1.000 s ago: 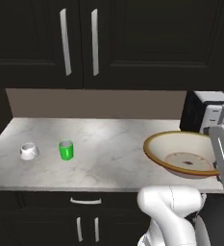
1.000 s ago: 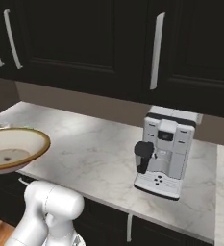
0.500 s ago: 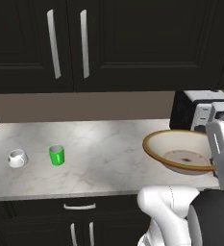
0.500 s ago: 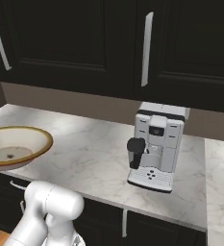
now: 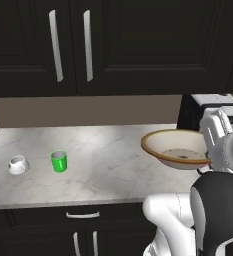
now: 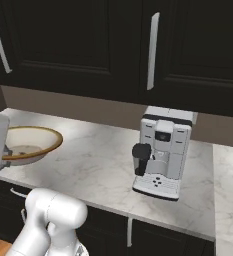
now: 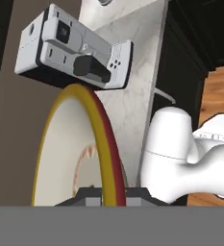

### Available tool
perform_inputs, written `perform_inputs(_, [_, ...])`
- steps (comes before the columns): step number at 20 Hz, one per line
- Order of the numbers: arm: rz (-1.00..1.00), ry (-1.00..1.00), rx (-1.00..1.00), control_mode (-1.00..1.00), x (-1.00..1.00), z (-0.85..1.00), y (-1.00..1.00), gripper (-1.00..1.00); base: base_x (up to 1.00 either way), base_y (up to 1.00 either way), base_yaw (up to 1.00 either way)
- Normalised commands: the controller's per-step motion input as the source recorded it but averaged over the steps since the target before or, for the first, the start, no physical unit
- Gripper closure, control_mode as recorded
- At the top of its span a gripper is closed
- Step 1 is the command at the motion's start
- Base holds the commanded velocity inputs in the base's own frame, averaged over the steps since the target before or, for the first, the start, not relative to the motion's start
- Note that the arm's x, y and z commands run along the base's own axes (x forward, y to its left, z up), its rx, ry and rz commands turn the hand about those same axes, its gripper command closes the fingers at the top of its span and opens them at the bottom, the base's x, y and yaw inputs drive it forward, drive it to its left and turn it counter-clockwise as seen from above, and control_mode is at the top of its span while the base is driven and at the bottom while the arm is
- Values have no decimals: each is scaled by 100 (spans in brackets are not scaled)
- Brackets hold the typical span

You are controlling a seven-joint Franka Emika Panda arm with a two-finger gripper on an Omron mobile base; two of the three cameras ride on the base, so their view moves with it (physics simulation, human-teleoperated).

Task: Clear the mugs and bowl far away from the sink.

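Observation:
My gripper [image 5: 207, 159] is shut on the right rim of the cream-tan bowl [image 5: 174, 149] and holds it just above the marble counter [image 5: 108, 150]. In the hand view the bowl [image 7: 65, 149] stands edge-on, its gold-brown rim pinched between my fingertips [image 7: 90, 193]. From the right base view the bowl [image 6: 30, 142] hangs at the left, over the counter's front part. The white mug [image 5: 18, 164] and the green mug [image 5: 59, 161] stand upright side by side at the counter's left end, far from the gripper. The sink is out of view.
A white coffee machine [image 6: 163, 150] stands on the counter to the right of the bowl, close behind it in the left base view [image 5: 208, 107]. Dark cabinets [image 5: 73, 45] with long handles hang above. Drawers [image 5: 83, 215] run below the counter edge.
The whole picture has shifted left in both base views, so the base has driven to the right. The bowl stays gripped in the same place relative to the arm.

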Motion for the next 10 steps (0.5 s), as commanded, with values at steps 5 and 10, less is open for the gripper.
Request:
perform_inputs(5, [9, -3, 0, -100, 17, -25, 0, 100, 0, 0, 0])
perform_inputs(10, [15, -12, -2, -100, -9, -27, 0, 100, 0, 0, 0])
